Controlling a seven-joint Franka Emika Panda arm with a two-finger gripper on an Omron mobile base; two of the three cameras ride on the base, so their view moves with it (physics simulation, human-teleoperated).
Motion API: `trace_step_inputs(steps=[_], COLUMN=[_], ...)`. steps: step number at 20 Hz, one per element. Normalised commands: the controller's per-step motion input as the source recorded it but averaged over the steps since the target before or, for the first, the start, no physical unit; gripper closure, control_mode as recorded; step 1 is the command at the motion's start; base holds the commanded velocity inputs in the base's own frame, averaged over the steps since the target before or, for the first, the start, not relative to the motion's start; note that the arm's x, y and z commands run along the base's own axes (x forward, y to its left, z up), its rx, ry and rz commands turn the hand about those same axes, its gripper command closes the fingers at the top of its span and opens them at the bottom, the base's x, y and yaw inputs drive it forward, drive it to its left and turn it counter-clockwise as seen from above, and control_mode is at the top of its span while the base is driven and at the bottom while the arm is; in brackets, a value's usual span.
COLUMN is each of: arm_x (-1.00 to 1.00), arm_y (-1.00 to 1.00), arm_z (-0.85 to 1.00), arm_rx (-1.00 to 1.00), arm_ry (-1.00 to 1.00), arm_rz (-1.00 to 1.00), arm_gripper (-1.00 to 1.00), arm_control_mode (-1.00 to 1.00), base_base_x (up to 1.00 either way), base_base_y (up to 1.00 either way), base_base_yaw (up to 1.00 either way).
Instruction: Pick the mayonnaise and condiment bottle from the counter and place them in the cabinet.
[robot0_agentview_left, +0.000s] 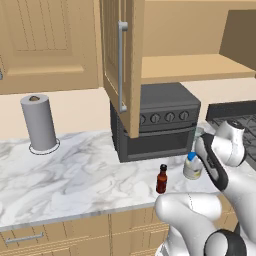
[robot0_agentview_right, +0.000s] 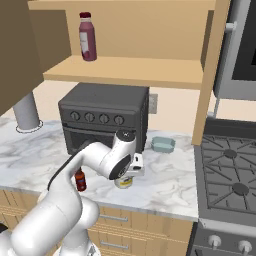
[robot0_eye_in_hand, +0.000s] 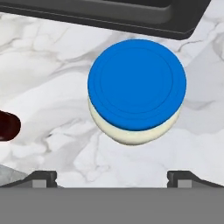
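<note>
- Left base view: one jar (robot0_agentview_left: 192, 167) and one bottle (robot0_agentview_left: 161, 179) stand upright on the counter (robot0_agentview_left: 75, 172), near its front edge and in front of one dark toaster oven (robot0_agentview_left: 156, 121). The bottle is just left of the jar, and the two are apart. One paper towel roll (robot0_agentview_left: 38, 123) stands far to the left. The cabinet (robot0_agentview_left: 197, 67) hangs above with its door (robot0_agentview_left: 122, 62) swung open, its one silver bar handle facing this camera. One wooden shelf shows inside. The white arm bends over the jar and hides part of it.
- Right base view: the same one jar (robot0_agentview_right: 123, 182) shows below the wrist, mostly covered by it. The one bottle (robot0_agentview_right: 80, 180) is to its left, partly behind the arm. On the cabinet shelf stands one purple-red bottle (robot0_agentview_right: 87, 36) with a dark cap. One pale green bowl (robot0_agentview_right: 163, 144) sits on the counter right of the oven, and one stove (robot0_agentview_right: 227, 172) fills the right side.
- Hand view: the gripper (robot0_eye_in_hand: 112, 176) looks straight down on the jar's blue lid, which lies just above the tips. The two fingertips (robot0_eye_in_hand: 40, 177) are spread wide apart, clamped on nothing, and set wider than the jar. The bottle's dark edge shows at the left.
</note>
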Motion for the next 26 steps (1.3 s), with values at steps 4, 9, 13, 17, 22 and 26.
trace_step_inputs(steps=[4, 9, 13, 17, 22, 26], arm_x=[0.34, 0.32, 0.32, 0.32, 0.30, 0.14], arm_y=[-0.04, -0.09, -0.11, -0.09, 0.00, 0.00], arm_z=[-0.13, -0.10, -0.09, -0.11, -0.16, -0.19], arm_rx=[0.00, 0.00, 0.00, 0.00, 0.00, 0.02], arm_ry=[0.00, 0.00, 0.00, 0.00, 0.00, 0.00], arm_rz=[0.00, 0.00, 0.00, 0.00, 0.00, 0.00], arm_gripper=[-1.00, -1.00, -1.00, -1.00, 1.00, 1.00], arm_control_mode=[-1.00, -1.00, -1.00, -1.00, -1.00, -1.00], base_base_x=[0.00, 0.00, 0.00, 0.00, 0.00, 0.00], base_base_y=[0.00, 0.00, 0.00, 0.00, 0.00, 0.00], base_base_yaw=[0.00, 0.00, 0.00, 0.00, 0.00, 0.00])
